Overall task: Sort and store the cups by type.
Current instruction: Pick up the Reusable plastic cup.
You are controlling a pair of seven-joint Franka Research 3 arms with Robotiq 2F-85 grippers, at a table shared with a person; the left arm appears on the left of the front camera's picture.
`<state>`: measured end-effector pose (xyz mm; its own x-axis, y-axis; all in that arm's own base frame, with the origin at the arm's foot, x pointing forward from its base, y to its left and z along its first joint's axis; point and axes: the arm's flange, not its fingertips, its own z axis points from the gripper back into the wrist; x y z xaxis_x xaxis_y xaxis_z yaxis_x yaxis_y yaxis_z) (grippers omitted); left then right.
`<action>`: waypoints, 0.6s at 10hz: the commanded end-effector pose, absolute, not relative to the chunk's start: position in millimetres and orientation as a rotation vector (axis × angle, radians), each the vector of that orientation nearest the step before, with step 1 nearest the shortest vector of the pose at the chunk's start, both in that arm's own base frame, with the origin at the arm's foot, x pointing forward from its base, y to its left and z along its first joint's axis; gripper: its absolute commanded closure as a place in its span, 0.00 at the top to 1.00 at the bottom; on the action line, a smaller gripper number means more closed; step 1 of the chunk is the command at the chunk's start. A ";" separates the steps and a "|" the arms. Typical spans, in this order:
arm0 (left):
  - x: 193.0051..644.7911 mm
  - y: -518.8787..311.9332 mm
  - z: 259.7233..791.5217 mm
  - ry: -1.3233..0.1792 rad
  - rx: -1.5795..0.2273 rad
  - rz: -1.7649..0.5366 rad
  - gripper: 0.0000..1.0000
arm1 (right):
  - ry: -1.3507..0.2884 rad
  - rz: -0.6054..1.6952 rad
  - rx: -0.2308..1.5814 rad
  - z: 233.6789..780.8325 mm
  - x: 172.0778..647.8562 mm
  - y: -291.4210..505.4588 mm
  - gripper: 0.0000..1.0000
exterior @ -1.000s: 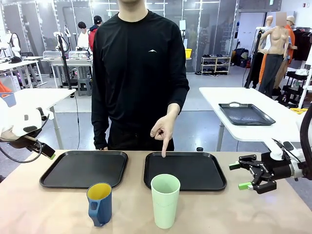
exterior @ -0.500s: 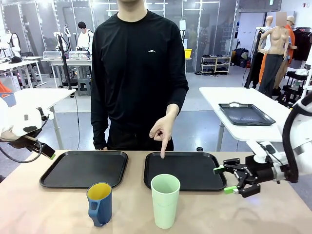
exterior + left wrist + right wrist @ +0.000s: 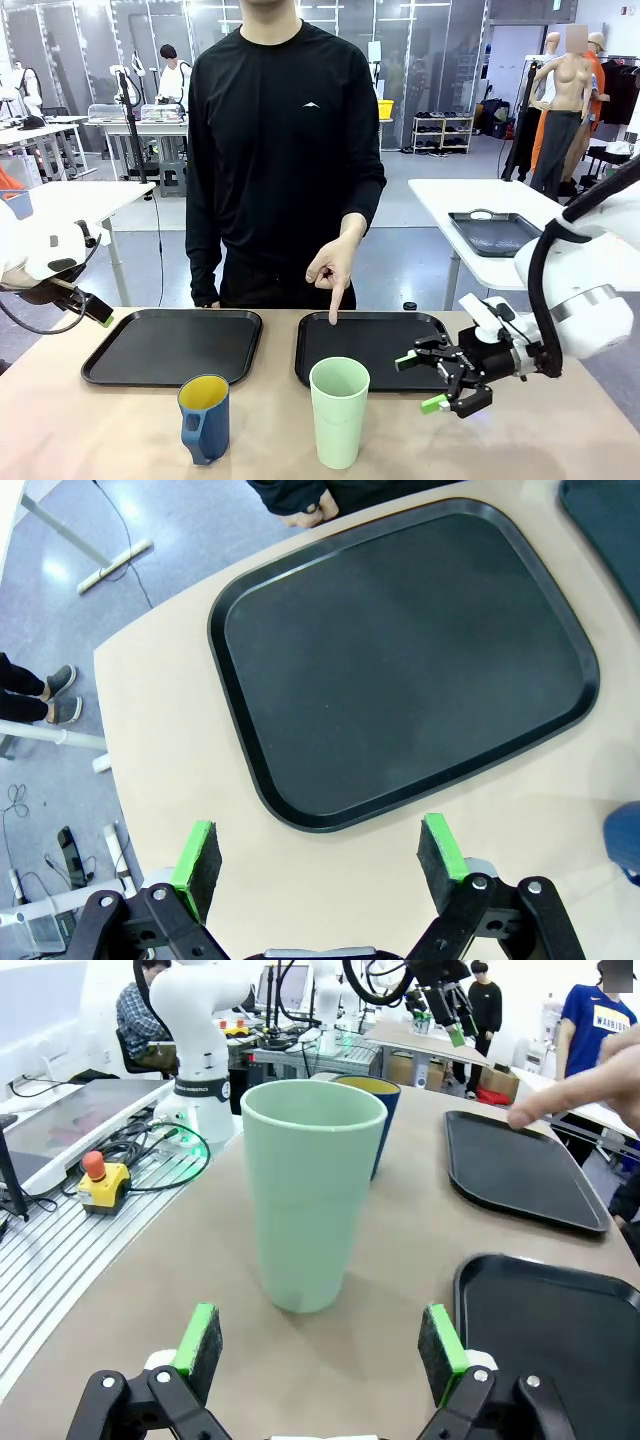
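Tumbler [image 3: 338, 412], mint-green, stood upright on the table [image 3: 560, 440], long axis vertical, with the blue mug [image 3: 205, 418] near its left and a black tray [image 3: 380, 345] just behind it. The right gripper [image 3: 420, 381], the nearer of the 2, faced it from the right, fingers spread wide and empty; the tumbler lay straight ahead, centred between them, untouched. The left gripper [image 3: 318, 855], equally wide and empty, hung well apart. No label was legible on either cup.

In the right wrist view the mint tumbler [image 3: 313, 1195] is hiding most of the blue mug [image 3: 391, 1110] (only its yellow rim and one side are peeking out), while the left wrist view's right edge is cropping it to a sliver.
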<state>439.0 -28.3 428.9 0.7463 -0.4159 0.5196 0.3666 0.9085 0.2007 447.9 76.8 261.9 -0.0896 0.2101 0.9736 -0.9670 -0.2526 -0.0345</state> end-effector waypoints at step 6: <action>438.9 -26.7 429.8 -0.592 0.083 -0.424 1.00 | -1.024 1.560 1.197 237.7 441.3 138.3 1.00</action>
<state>439.0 -28.3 428.9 0.7463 -0.4159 0.5196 0.3666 0.9085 0.2007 445.9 134.5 257.4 -0.0982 0.1776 0.9792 -0.9616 -0.2703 -0.0474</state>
